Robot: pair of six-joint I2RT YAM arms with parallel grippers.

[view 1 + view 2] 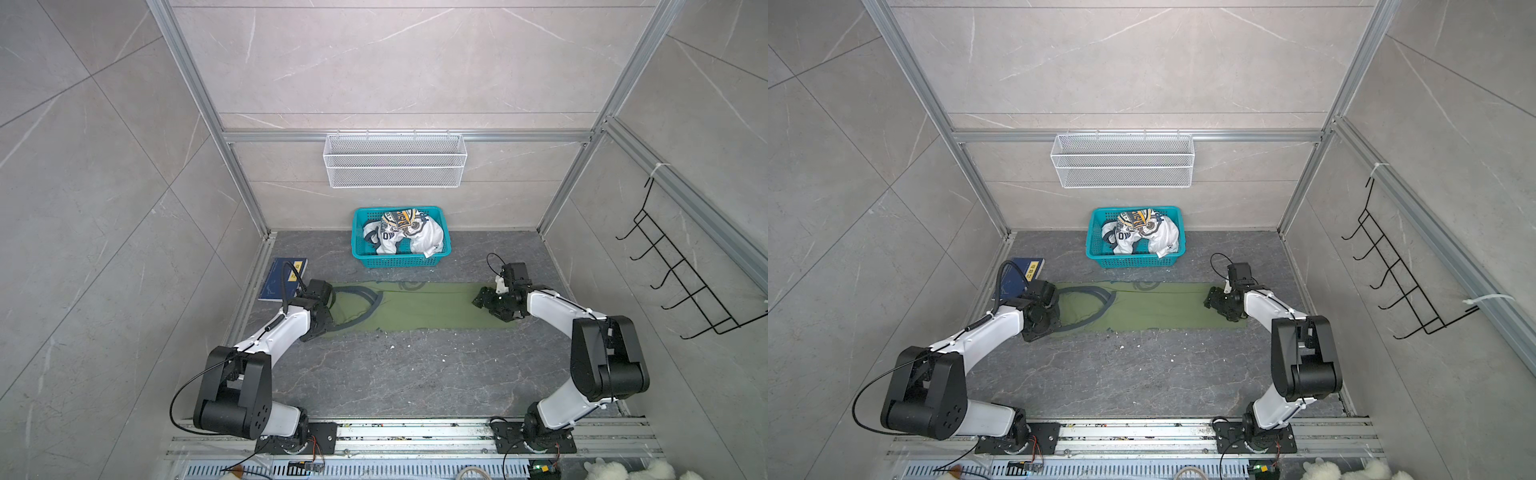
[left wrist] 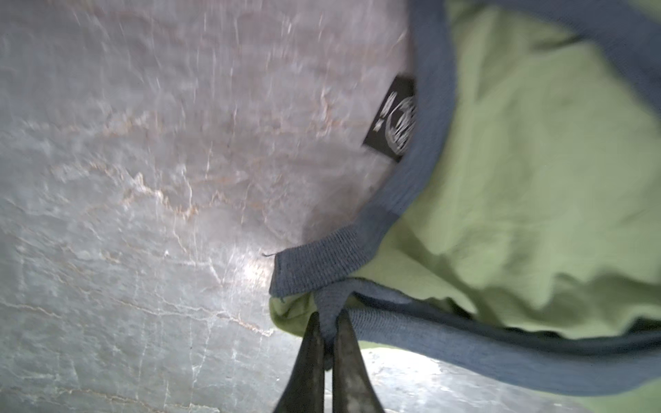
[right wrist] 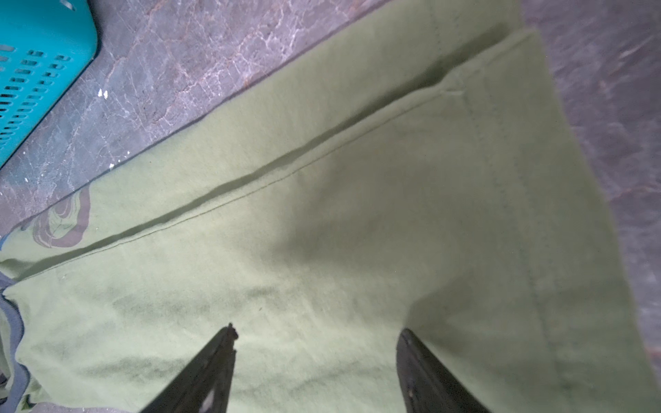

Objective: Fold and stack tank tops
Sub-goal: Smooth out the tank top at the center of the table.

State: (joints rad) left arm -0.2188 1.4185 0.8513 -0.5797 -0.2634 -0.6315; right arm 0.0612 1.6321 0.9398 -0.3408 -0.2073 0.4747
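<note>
The olive green tank top [image 1: 419, 307] [image 1: 1154, 307] lies as a long flat strip across the dark stone table in both top views. Its blue-grey trimmed straps are at the left end. My left gripper [image 2: 329, 321] is shut on a bunched piece of that trim [image 2: 327, 304] at the shoulder, beside the neck label [image 2: 393, 118]. My right gripper [image 3: 316, 332] [image 1: 482, 301] hovers open over the hem end of the green cloth [image 3: 357, 232], with nothing between its fingers. The white tank top [image 1: 422, 241] [image 1: 1160, 239] lies crumpled in the basket, its badge print facing up.
The teal plastic basket [image 1: 360, 249] [image 3: 32, 71] stands at the back middle, just behind the green strip. A blue book [image 1: 282, 278] lies at the left edge near my left arm. A white wire shelf [image 1: 395, 160] hangs on the back wall. A black hook rack [image 1: 681, 270] hangs on the right.
</note>
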